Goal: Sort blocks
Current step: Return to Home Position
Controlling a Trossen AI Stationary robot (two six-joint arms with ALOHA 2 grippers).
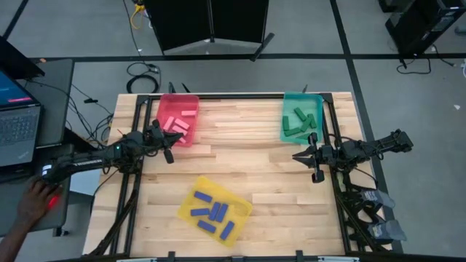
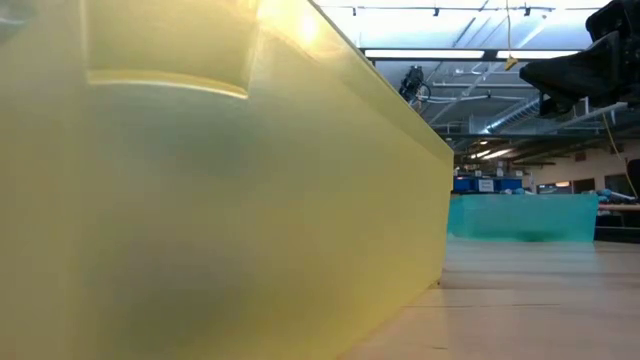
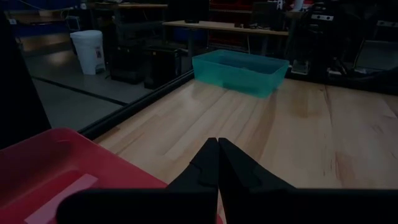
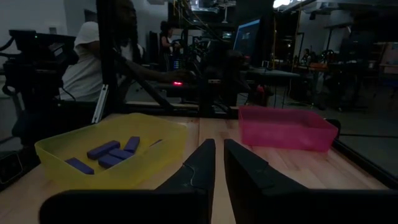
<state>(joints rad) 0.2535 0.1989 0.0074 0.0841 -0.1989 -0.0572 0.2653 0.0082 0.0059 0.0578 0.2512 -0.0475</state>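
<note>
Blue blocks lie in the yellow tray at the table's near side; the right wrist view also shows those blocks. Pink blocks lie in the red tray at the far left. Green blocks lie in the teal tray at the far right. My left gripper hovers just near of the red tray, shut and holding nothing. My right gripper hovers near of the teal tray, shut and also holding nothing.
Bare wood spans the table's middle between the three trays. In the low view the yellow tray's wall fills most of the picture, with the teal tray behind it. A person's hand rests beside a laptop left of the table.
</note>
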